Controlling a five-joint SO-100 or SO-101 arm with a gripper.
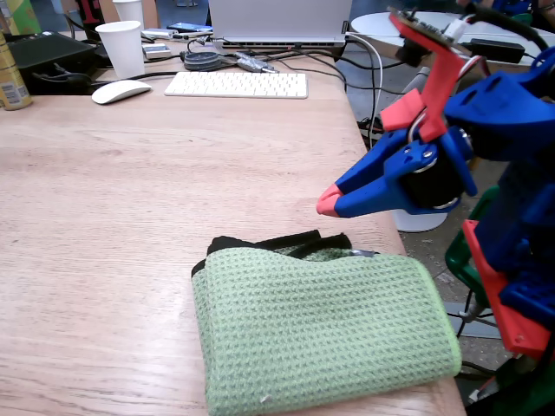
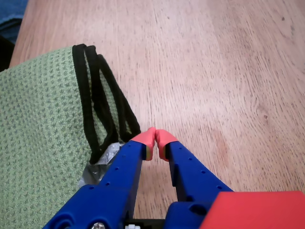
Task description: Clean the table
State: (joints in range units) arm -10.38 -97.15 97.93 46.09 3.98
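The table (image 1: 130,191) is a wide light wood-grain desk; it also fills the wrist view (image 2: 214,71). A folded green waffle cloth (image 1: 321,334) with black edging lies near the table's front right edge; in the wrist view it sits at the left (image 2: 43,129). A bit of silvery material (image 2: 102,162) peeks out under the cloth's edge. My blue gripper with red tips (image 1: 327,203) hovers above the table just beyond the cloth's far edge. Its tips touch (image 2: 155,137), shut and empty.
At the far end of the table stand a white keyboard (image 1: 236,84), a white mouse (image 1: 120,91), a paper cup (image 1: 122,48), a can (image 1: 10,80), cables and a laptop stand. A round white table (image 1: 381,26) is behind the arm. The desk's edge runs at the right.
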